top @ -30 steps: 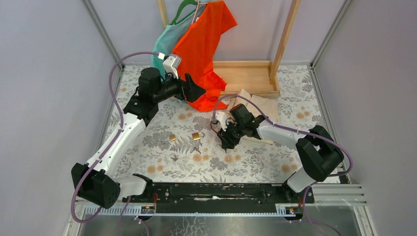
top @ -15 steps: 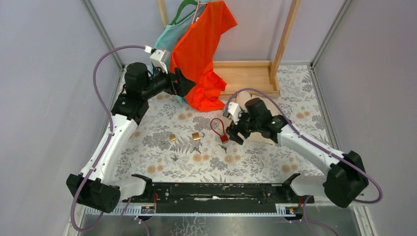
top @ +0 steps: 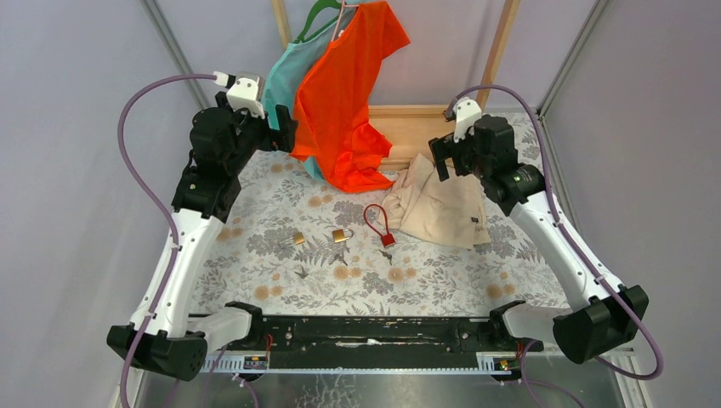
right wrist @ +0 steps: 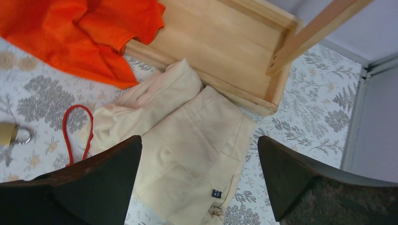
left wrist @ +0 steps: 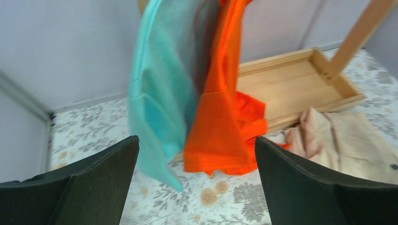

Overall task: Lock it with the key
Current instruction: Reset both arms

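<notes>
A red padlock with a looped red cable (top: 378,225) lies on the floral table, and a small key (top: 388,254) rests just in front of its body. Its cable loop (right wrist: 77,130) also shows at the left of the right wrist view. A brass padlock (top: 343,234) (right wrist: 10,134) sits to its left, with a smaller brass one (top: 298,240) further left. My right gripper (top: 440,158) (right wrist: 199,140) hangs open and empty high over the beige cloth. My left gripper (top: 285,134) (left wrist: 196,140) is open and empty beside the hanging shirts.
An orange shirt (top: 344,93) and a teal shirt (top: 285,76) hang from a wooden rack whose base tray (top: 425,132) stands at the back. A crumpled beige garment (top: 438,208) lies right of the red lock. Loose keys (top: 340,257) lie near the brass padlocks.
My right gripper has opened, left the red lock on the table and swung up and back to the right. My left arm has lifted and drawn back to the left.
</notes>
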Robot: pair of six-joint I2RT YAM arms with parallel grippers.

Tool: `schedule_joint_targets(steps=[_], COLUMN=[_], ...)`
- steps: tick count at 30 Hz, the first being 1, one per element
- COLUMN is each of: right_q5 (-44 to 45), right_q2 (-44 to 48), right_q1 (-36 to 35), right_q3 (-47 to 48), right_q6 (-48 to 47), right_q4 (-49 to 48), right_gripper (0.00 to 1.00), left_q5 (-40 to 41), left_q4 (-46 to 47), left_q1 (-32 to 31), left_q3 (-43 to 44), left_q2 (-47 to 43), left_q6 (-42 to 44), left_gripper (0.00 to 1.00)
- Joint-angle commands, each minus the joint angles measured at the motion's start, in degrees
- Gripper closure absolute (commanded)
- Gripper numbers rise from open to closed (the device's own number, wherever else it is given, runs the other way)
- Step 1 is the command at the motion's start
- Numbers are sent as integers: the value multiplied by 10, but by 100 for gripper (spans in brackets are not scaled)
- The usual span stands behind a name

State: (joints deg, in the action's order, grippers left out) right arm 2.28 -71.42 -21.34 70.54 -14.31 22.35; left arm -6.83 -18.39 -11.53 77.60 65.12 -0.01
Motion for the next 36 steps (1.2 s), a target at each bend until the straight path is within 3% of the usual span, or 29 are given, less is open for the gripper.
schedule_joint_targets(steps=[1, 7, 15, 23, 36], right_q5=[97, 113, 64, -15, -50], right_q2=[-1, 13, 92, 143, 164], right_q1=[-3, -2, 19, 48, 97], right_q3=[37, 33, -32, -46, -46], right_q6=[51, 28, -16, -24, -27], right_q4=[-11, -21, -30, 3, 22], right_gripper=[1, 1, 1, 1, 1], left_q5=[104, 101, 86, 0, 15], left_q4=[14, 36, -2, -45, 9], left_q1=[5, 5, 5, 5, 6], left_q3=[-33, -90, -118, -136, -206], left_q2=[-13, -32, -71, -116, -144], left_q6=[45, 76, 93, 116, 91], left_gripper=[0, 0, 0, 0, 0])
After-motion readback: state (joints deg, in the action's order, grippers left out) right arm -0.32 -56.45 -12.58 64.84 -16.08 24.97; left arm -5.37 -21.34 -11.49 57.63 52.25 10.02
